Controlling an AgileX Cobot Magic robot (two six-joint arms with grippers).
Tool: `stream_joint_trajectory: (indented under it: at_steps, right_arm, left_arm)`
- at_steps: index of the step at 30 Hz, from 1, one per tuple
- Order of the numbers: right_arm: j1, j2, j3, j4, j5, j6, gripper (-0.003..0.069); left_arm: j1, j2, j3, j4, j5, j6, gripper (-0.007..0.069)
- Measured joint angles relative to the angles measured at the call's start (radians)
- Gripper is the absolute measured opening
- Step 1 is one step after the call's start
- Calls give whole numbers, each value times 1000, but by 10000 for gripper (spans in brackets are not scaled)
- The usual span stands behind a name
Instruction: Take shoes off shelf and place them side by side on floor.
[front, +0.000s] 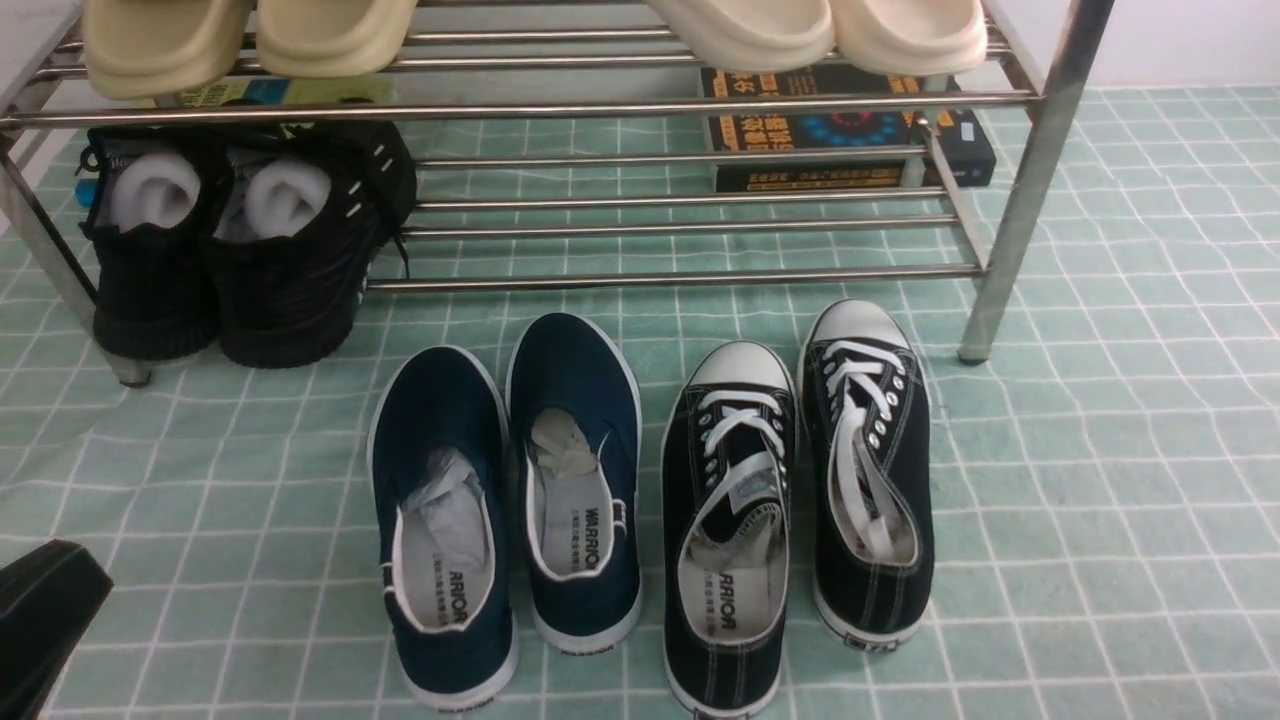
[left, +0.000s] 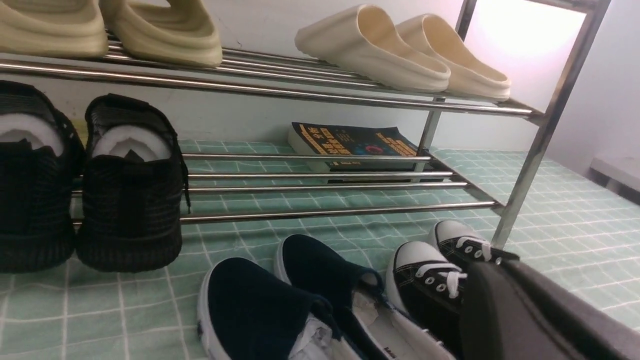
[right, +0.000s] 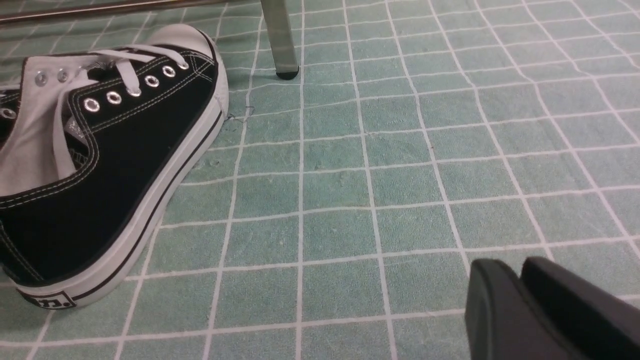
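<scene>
I am seeing the navy shoes sitting side by side on the floor, toes pointing toward the shelf, paper stuffing showing in both openings. Just beside them, to their right, the black lace-up sneakers are lying in a pair, close to the shelf's front leg. On the lower tier at the left, the black high shoes are standing with white stuffing, heels hanging over the front rod; a book is lying behind the right end, and cream slippers are resting on the upper tier. My left gripper is hanging to the left of the navy shoes with fingers pressed together, holding nothing. My right gripper is hovering over bare floor, near the sneakers; I cannot tell whether it is spread.
</scene>
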Motion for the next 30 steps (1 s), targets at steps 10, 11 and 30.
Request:
stream_joint_trajectory:
  at_steps: [10, 11, 30]
  right_arm:
    - [0, 0, 0, 0, 0, 0, 105]
    - [0, 0, 0, 0, 0, 0, 106]
    - [0, 0, 0, 0, 0, 0, 119]
  left_arm:
    - [210, -7, 207, 195, -5, -85, 29]
    - [247, -19, 228, 202, -8, -86, 30]
    - [397, -60, 312, 264, 58, -95, 48]
